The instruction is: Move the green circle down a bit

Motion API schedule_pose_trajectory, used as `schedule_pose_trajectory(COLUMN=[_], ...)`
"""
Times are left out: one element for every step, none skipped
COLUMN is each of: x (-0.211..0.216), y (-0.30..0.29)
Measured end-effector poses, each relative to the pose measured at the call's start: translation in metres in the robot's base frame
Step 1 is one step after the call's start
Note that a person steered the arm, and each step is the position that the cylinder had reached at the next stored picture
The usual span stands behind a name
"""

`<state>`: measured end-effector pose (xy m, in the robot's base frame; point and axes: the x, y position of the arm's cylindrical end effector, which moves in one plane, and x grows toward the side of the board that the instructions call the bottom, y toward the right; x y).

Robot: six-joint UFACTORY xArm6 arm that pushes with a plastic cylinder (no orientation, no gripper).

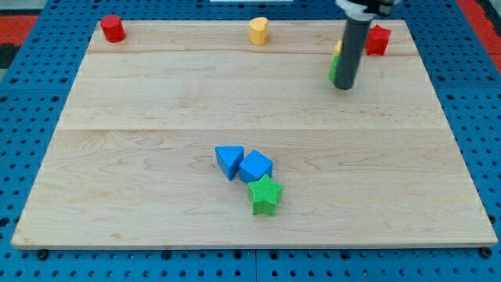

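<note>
The arm ends in a plain dark rod, so there is no gripper to be open or closed. My tip [343, 86] rests on the bench [156, 117] at the far right, pressed against the green circle [333, 70], which peeks out on the rod's left side, mostly hidden. A sliver of yellow block [337, 48] shows just beyond it, shape unclear. A red block [379, 39] sits far right, a red cylinder [113, 28] far left, a yellow block [259, 30] far centre. Near the middle, a blue triangle [228, 160], blue cube [256, 167] and green star [265, 194] cluster, touching.

A robot lab bench is showing: a wooden counter [156, 94] is sitting on blue perforated pegboard [31, 110].
</note>
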<state>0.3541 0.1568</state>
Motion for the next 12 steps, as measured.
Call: schedule_pose_trajectory(x=[-0.019,-0.034,-0.027,-0.021,-0.033,-0.056,-0.068,-0.085,-0.097,-0.098,-0.098,-0.099], y=[0.001,0.002,0.026,0.023,0.028,0.027,0.019,0.019,0.015,-0.003,-0.029,-0.049])
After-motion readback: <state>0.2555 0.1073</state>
